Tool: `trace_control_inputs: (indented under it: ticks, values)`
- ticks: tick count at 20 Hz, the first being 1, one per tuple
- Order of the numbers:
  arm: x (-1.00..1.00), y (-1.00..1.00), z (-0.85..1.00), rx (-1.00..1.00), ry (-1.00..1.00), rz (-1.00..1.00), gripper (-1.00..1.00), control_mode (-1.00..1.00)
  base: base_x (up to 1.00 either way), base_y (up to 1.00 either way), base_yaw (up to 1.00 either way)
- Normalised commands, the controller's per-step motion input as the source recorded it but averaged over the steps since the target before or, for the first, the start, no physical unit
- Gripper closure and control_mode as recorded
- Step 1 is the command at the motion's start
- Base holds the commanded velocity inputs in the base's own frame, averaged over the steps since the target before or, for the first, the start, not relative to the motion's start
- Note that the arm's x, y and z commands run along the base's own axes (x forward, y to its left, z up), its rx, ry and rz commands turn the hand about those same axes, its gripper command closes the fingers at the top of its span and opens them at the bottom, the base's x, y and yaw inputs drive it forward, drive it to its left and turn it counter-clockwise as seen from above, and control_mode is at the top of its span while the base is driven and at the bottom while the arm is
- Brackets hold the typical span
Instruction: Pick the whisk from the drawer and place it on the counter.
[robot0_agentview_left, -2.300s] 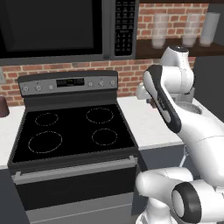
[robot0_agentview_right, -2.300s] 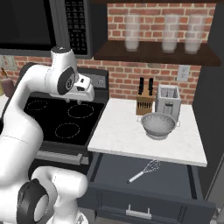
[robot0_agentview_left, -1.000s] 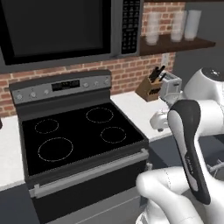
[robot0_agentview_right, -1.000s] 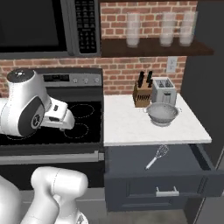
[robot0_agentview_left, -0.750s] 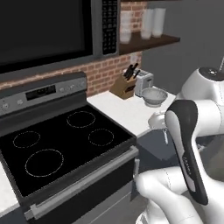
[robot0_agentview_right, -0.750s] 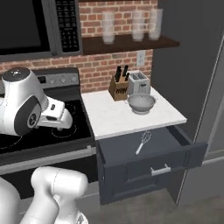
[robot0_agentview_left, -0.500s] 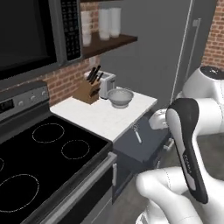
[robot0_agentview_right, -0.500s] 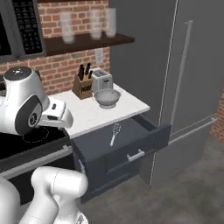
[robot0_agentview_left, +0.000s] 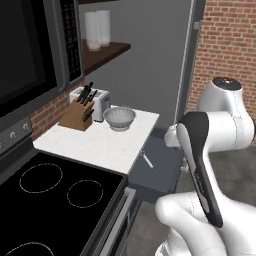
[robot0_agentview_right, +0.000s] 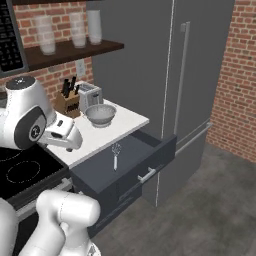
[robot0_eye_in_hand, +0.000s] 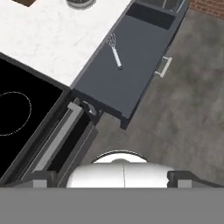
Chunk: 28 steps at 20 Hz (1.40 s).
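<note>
Right now the drawer (robot0_agentview_right: 131, 159) is pulled open under the white table (robot0_agentview_left: 107, 145). Its inside is flat and dark grey, and it has a pale handle on the front.

Inside the drawer lies the whisk (robot0_agentview_right: 115, 154). It lies flat on the drawer floor, close to the edge where the drawer meets the table. From the hand view the whisk (robot0_eye_in_hand: 114, 52) has its wire head toward the far end of the drawer and its thin pale handle toward the near end. From the left base view the whisk (robot0_agentview_left: 147, 159) shows as a small pale stick just past the table edge.

On the table, near the far edge, sits a silver colander (robot0_agentview_right: 101, 114). Just beside it stands a toaster (robot0_agentview_right: 90, 96), and next to that is a wooden knife block (robot0_agentview_left: 78, 115) with black-handled knives. These are all well apart from the whisk.

Next to the table is the black stovetop (robot0_agentview_left: 50, 200) with thin white rings on it. A tall grey fridge (robot0_agentview_right: 165, 75) stands on the other side of the drawer. Above the table is a dark shelf (robot0_agentview_right: 65, 50) with clear glasses (robot0_agentview_right: 45, 34) on it, in front of a red brick wall.

The white robot arm is folded up high, away from the drawer. The hand looks down at the drawer from well above. The claw is wide apart.
</note>
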Motion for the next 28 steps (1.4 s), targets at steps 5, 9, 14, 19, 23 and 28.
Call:
trace_control_inputs:
  ticks: [5,9,14,19,23,28]
  values:
    - [0.31,-0.86,-0.94,0.01,0.23,-0.09,-1.0,-1.0,0.0,0.0,0.0]
    - [0.69,-0.98,-1.0,0.01,0.15,-0.06,-1.0,-1.0,0.0,0.0,0.0]
    - [1.0,-0.57,-0.68,0.01,0.05,-0.02,-1.0,-1.0,0.0,0.0,0.0]
    - [1.0,-0.12,-0.41,0.04,0.23,0.0,-1.0,-1.0,0.0,0.0,0.0]
    - [1.0,-0.15,-0.55,0.05,0.25,0.0,-1.0,-1.0,0.0,0.0,0.0]
    - [0.79,-0.09,-0.48,0.02,0.17,-0.01,-1.0,-1.0,0.0,0.0,0.0]
